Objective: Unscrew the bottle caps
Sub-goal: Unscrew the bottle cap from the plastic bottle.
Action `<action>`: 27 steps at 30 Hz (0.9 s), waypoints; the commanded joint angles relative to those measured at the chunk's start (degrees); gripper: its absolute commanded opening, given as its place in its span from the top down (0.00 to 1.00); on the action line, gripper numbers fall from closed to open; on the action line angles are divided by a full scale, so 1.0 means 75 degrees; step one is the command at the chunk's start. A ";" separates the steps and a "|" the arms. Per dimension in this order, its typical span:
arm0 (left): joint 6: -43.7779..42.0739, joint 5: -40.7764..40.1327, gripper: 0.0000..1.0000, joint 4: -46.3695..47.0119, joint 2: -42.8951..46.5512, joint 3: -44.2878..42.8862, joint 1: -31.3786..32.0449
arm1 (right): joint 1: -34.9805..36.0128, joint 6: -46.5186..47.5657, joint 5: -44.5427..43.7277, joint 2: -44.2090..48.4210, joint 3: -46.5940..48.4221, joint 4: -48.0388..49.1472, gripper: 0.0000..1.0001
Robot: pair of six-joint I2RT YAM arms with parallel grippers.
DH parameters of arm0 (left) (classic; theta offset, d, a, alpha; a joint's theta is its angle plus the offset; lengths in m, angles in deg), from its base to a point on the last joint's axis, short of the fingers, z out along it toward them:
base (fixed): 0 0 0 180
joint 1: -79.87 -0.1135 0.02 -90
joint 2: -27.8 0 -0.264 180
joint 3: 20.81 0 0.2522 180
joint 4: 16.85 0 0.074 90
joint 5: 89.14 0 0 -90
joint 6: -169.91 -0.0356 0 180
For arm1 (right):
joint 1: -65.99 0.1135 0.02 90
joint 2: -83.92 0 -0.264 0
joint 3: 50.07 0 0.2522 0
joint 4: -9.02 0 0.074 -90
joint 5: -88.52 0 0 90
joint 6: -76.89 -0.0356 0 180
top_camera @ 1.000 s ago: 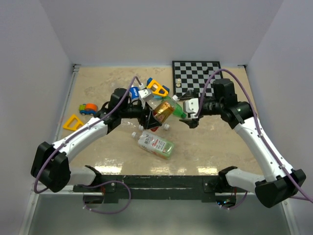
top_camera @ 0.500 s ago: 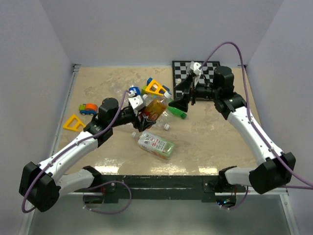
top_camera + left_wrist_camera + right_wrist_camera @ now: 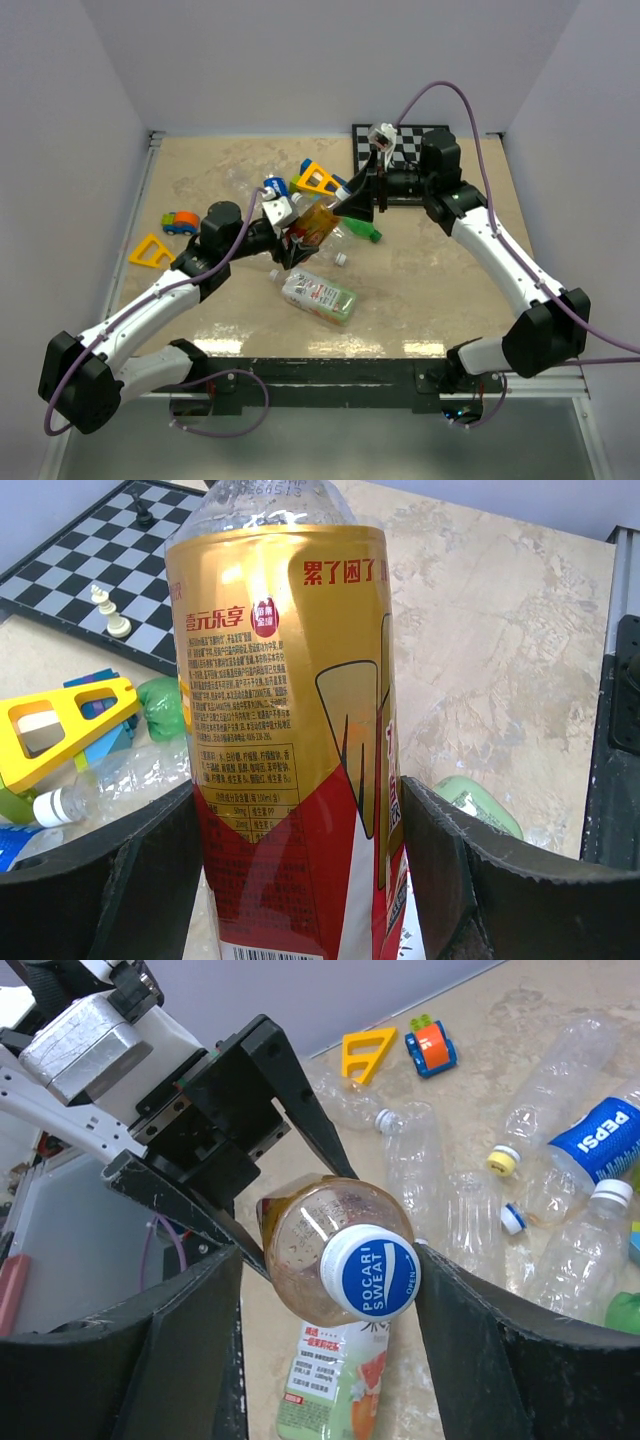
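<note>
Moving closer than half a second ago, the right end effector [image 3: 330, 1250] straddles the bottle cap [image 3: 375, 1275], fingers [image 3: 470, 1340] spread, one at its rim, the other apart. The left end effector [image 3: 300, 850] stays pinched on the amber bottle [image 3: 290, 680] bearing that cap. Beyond the right fingers clear bottles [image 3: 420, 1170] crowd the surface [image 3: 480, 1020]; below lies a green-labelled bottle [image 3: 335, 1380]. The cap reads "POCARI SWEAT", a blue label [image 3: 597, 1140] "PEPSI"; the amber bottle's gold label [image 3: 260, 630] carries Chinese characters.

A blue-and-white cap [image 3: 375, 1275] marked Pocari Sweat tops the amber bottle [image 3: 300, 1260], which sits between the right gripper's [image 3: 328, 1255] parted black fingers [image 3: 150, 1360]. Beyond, the left gripper [image 3: 285, 1200] clamps the bottle's body; clear bottles [image 3: 420, 1160] litter the bench [image 3: 480, 1020].
</note>
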 commanded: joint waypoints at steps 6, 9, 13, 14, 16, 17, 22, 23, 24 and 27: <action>-0.0163 0.0200 1.00 0.0484 0.0090 0.0033 0.0033 | -0.0001 -0.0389 0.0321 0.0179 0.0223 0.0579 0.68; -0.0128 0.0200 1.00 0.0519 0.0067 0.0056 0.0033 | -0.0001 -0.0272 0.0310 0.0238 0.0164 0.0591 0.97; 0.0071 0.0328 1.00 0.0660 0.0090 0.0068 0.0021 | -0.0001 -0.0003 0.0251 0.0308 0.0082 0.0521 1.00; 0.0153 0.0386 1.00 0.0695 0.0090 0.0068 0.0021 | -0.0001 0.0091 0.0251 0.0343 0.0071 0.0486 1.00; 0.0364 0.0504 0.91 0.0777 0.0090 0.0057 -0.0002 | -0.0001 0.0243 0.0274 0.0379 0.0012 0.0450 1.00; 0.0469 0.0562 0.79 0.0824 0.0102 0.0057 -0.0014 | -0.0001 0.0279 0.0309 0.0425 -0.0011 0.0462 1.00; 0.0822 0.0808 0.34 0.0813 0.0125 -0.0013 -0.0119 | -0.0001 0.0466 0.0461 0.0566 -0.0152 0.0486 1.00; 0.0810 0.0890 0.30 0.0743 0.0125 -0.0049 -0.0119 | -0.0001 0.0478 0.0497 0.0578 -0.0187 0.0497 1.00; 0.0775 0.1065 0.27 0.0684 0.0125 -0.0084 -0.0131 | -0.0001 0.0525 0.0532 0.0578 -0.0199 0.0497 1.00; 0.0705 0.1510 0.21 0.0473 -0.0015 -0.0212 -0.0131 | -0.0001 0.0560 0.0602 0.0625 -0.0269 0.0532 1.00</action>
